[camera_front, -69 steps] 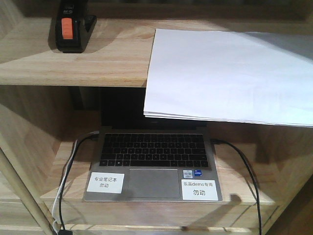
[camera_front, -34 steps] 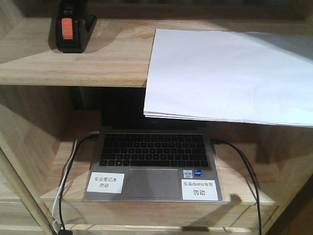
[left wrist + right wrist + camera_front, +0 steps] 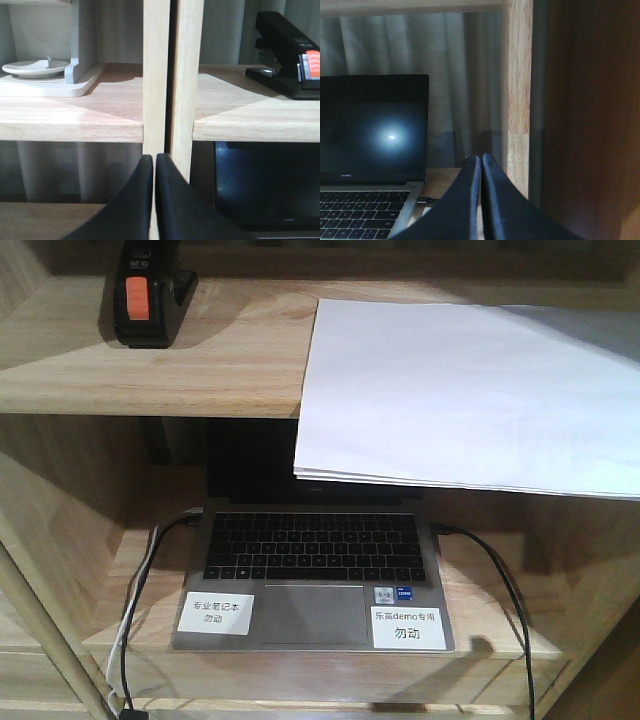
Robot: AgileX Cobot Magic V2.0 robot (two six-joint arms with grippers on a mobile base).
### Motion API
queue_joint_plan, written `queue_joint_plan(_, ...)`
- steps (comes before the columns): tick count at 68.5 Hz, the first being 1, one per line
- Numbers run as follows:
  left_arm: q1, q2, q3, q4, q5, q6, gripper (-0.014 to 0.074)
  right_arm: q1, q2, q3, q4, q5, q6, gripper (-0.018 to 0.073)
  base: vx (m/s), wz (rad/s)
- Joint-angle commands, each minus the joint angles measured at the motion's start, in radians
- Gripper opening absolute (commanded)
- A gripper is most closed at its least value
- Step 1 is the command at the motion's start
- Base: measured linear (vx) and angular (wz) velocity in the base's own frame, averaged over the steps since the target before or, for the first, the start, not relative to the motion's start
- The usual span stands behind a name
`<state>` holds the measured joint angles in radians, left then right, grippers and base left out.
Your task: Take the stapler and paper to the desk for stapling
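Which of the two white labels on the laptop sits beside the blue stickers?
The right-hand label, directly below the stickers, right of the trackpad; the left-hand label has none near it.

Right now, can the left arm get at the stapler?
Probably, but not straight ahead. The left gripper is shut and low, facing the shelf uprights; the stapler stands up and to the right, with bare shelf board in front of it.
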<state>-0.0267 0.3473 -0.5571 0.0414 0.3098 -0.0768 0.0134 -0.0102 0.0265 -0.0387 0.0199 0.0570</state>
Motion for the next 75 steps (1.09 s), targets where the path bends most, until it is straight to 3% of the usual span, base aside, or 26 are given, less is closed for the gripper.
queue_joint_plan(1,-0.002,0.016,-0.035,-0.008,-0.071,-0.008,-0.0001,-0.003,-0.010,0.005,-0.001,-0.078,-0.009,-0.0010,0.00,0.00)
queue_joint_plan(15,-0.002,0.016,-0.035,-0.008,-0.088,-0.009,0.0029,-0.003,-0.010,0.005,-0.001,-0.078,-0.009,-0.0010,0.00,0.00)
queue_joint_plan(26,-0.002,0.016,-0.035,-0.008,-0.088,-0.009,0.0102,-0.003,-0.010,0.005,-0.001,-0.078,-0.009,-0.0010,0.00,0.00)
queue_joint_plan(51,-0.002,0.016,-0.035,-0.008,-0.091,-0.008,0.0447,-0.003,-0.010,0.005,-0.001,-0.078,-0.009,-0.0010,0.00,0.00)
queue_joint_plan(75,-0.002,0.016,-0.035,-0.008,-0.105,-0.008,0.0468,-0.003,-0.010,0.005,-0.001,-0.078,-0.009,-0.0010,0.00,0.00)
